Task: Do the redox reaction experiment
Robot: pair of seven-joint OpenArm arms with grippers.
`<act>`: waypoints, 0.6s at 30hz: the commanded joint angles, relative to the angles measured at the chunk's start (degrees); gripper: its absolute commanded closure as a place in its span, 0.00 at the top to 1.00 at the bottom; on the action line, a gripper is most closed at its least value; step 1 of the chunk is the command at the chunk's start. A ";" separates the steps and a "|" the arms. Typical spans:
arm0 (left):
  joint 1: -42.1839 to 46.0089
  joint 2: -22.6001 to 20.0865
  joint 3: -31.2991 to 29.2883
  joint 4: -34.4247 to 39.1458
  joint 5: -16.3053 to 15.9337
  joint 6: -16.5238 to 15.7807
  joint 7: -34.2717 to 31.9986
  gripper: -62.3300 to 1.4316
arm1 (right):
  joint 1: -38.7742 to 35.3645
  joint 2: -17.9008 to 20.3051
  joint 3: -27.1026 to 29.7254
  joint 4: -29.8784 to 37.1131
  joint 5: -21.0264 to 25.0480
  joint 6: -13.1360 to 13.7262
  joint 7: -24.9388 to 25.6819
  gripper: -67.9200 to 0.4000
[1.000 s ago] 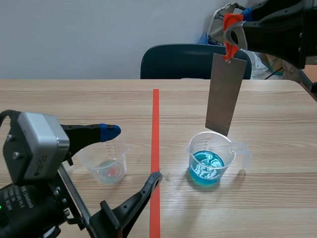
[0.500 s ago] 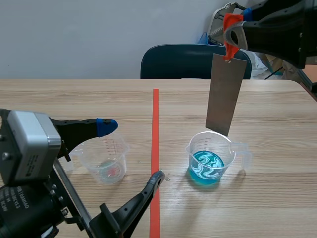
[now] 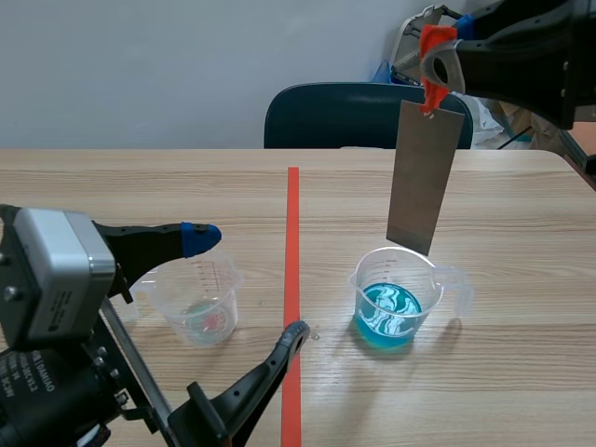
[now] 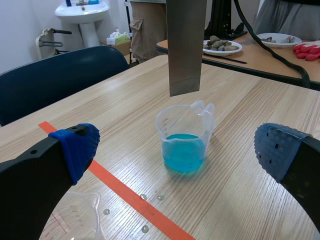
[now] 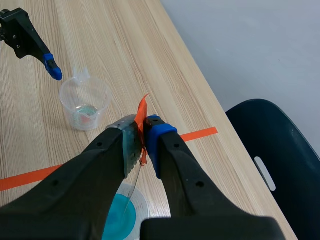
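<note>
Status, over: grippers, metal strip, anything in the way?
Left gripper open, by near-empty clear plastic cup. Right gripper shut on orange-red tie holding grey metal strip, hanging above clear plastic cup of blue liquid, not dipped. Nothing between strip and cup.

A small lab or test room, set up for bench chemistry

A wood-grain table (image 3: 140, 186) marked with an orange-red tape line (image 3: 292, 233); on it two clear plastic measuring vessels, a beaker of blue liquid (image 3: 396, 300) and a second beaker (image 3: 200, 303) with only a faint residue; a thin metal strip (image 3: 424, 177) hangs above the blue one, its orange-red tie pinched in the right gripper (image 5: 141, 131); a dark blue chair (image 3: 345, 116) against a plain wall (image 3: 140, 65); further back a white washbasin (image 4: 82, 10) and a side table (image 4: 260, 62) bearing plates (image 4: 222, 46) of small lumps.
</note>
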 commanded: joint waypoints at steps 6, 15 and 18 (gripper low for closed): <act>-0.02 0.26 -0.04 0.46 -0.55 0.31 0.79 1.00 | 0.04 0.31 0.55 0.68 0.59 0.35 0.57 0.01; -0.17 0.26 -0.04 0.46 -0.52 0.31 1.79 1.00 | 0.04 0.31 0.55 0.68 0.44 0.35 0.37 0.01; -0.17 0.26 -0.04 0.46 -0.52 0.31 1.77 1.00 | 0.04 0.31 0.55 0.68 0.39 0.35 0.37 0.01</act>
